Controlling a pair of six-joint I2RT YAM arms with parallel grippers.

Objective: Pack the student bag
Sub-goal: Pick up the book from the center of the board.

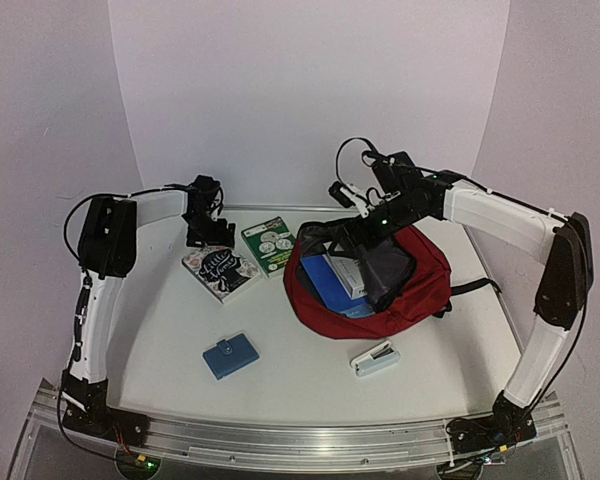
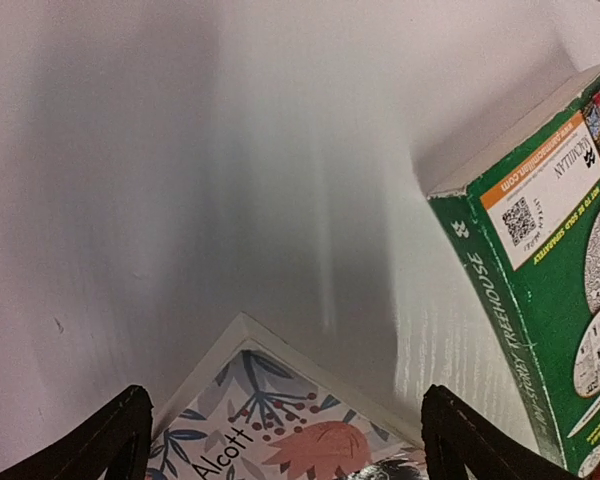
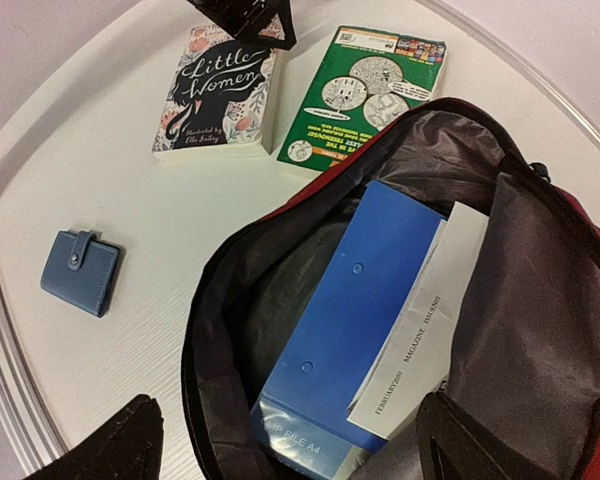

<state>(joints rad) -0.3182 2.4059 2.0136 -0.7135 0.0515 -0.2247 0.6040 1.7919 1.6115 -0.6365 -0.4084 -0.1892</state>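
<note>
The dark red student bag (image 1: pixel 420 290) lies open at the right of the table, its grey lining (image 3: pixel 520 300) showing. Inside it lie a blue A4 clip file (image 3: pixel 350 320) and a white magazine (image 3: pixel 425 340). My right gripper (image 3: pixel 290 440) hangs open just above the bag's mouth with nothing between its fingers; it also shows in the top view (image 1: pixel 365 225). My left gripper (image 2: pixel 285 445) stands open low over the far corner of the "Little Women" book (image 2: pixel 270 430), not holding it. That book (image 1: pixel 220 272) lies at the back left.
A green paperback (image 1: pixel 270 243) lies between the "Little Women" book and the bag. A blue wallet (image 1: pixel 230 355) and a pale stapler (image 1: pixel 376 358) sit nearer the front edge. The bag's black strap (image 1: pixel 475 288) trails to the right. White walls enclose the back.
</note>
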